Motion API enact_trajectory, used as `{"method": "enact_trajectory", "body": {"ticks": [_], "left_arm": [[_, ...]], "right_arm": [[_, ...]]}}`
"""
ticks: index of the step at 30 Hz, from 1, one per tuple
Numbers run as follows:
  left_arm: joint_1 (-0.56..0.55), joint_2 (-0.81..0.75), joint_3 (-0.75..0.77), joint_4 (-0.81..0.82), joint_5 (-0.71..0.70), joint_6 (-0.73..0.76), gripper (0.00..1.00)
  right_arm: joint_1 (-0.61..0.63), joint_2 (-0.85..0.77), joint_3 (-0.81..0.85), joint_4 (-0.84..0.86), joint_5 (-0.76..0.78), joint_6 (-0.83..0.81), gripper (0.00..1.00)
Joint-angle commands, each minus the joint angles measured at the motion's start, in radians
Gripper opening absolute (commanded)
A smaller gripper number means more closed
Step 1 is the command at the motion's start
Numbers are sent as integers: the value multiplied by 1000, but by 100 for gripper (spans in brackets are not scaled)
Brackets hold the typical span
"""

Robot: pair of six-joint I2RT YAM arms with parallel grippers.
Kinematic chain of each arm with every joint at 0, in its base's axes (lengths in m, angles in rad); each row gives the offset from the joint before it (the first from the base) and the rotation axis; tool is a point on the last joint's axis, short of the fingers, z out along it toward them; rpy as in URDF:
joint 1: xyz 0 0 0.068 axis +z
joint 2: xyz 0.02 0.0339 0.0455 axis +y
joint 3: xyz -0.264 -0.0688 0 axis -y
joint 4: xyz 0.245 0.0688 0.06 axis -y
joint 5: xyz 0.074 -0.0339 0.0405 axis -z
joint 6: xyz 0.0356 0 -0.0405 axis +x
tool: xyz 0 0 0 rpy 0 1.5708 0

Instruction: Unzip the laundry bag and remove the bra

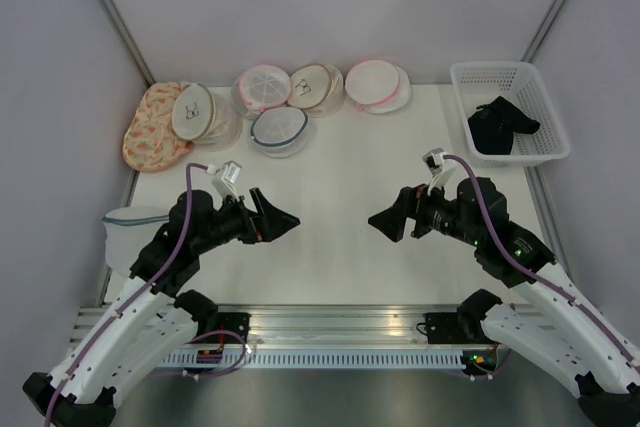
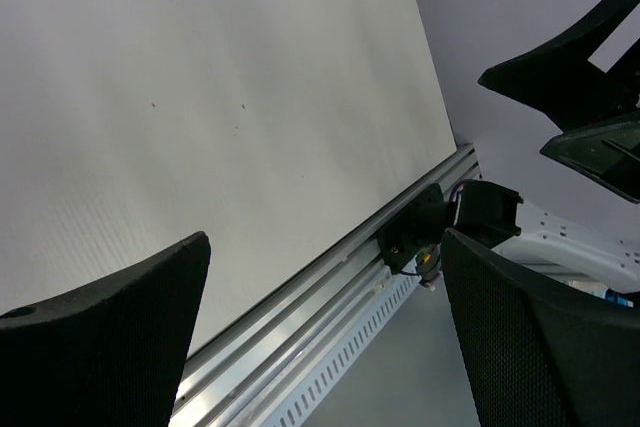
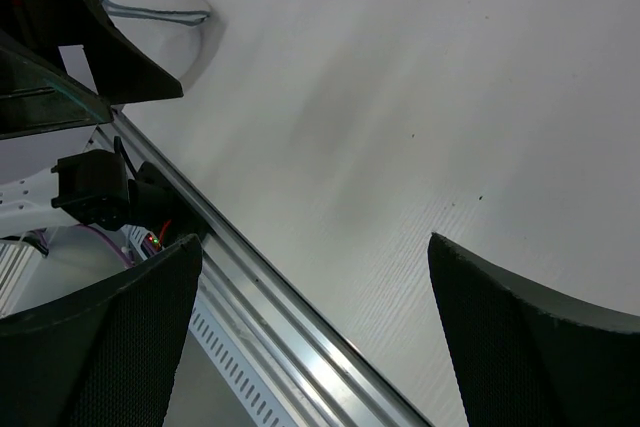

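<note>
Both arms hover over the middle of the bench (image 1: 340, 162), the left jaws and right jaws facing each other, each spread wide and holding nothing; this is judged a neutral ready pose. The laundry bags (image 1: 280, 129) lie well apart from them, in a row running left to right along the far edge. Most are round and flat, so no long axis or zip direction can be told for those.

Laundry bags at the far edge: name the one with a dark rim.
The round bag in front of that row; the others show pink, beige or floral edges.
</note>
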Motion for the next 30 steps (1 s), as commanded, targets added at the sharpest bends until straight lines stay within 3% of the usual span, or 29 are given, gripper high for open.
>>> {"method": "enact_trajectory", "body": {"ticks": [1, 8, 10, 16, 21, 25, 30], "left_arm": [[-5, 7, 10, 24, -94, 15, 100], [3, 185, 65, 27, -372, 19, 100], [36, 258, 76, 64, -386, 18, 100], [261, 441, 61, 281, -264, -27, 100], [387, 559, 39, 511, -178, -71, 100], [431, 714, 106, 660, -93, -122, 100], [451, 960, 240, 681, -46, -117, 99]], "right_arm": [[6, 3, -6, 57, -27, 14, 98], [6, -2, -32, 88, -41, 26, 98], [6, 0, -38, 88, -44, 31, 98], [7, 3, -43, 83, -46, 29, 98], [7, 15, -43, 80, -58, 20, 98], [7, 24, -45, 83, -63, 23, 98], [9, 24, -46, 82, -64, 32, 98]]}}
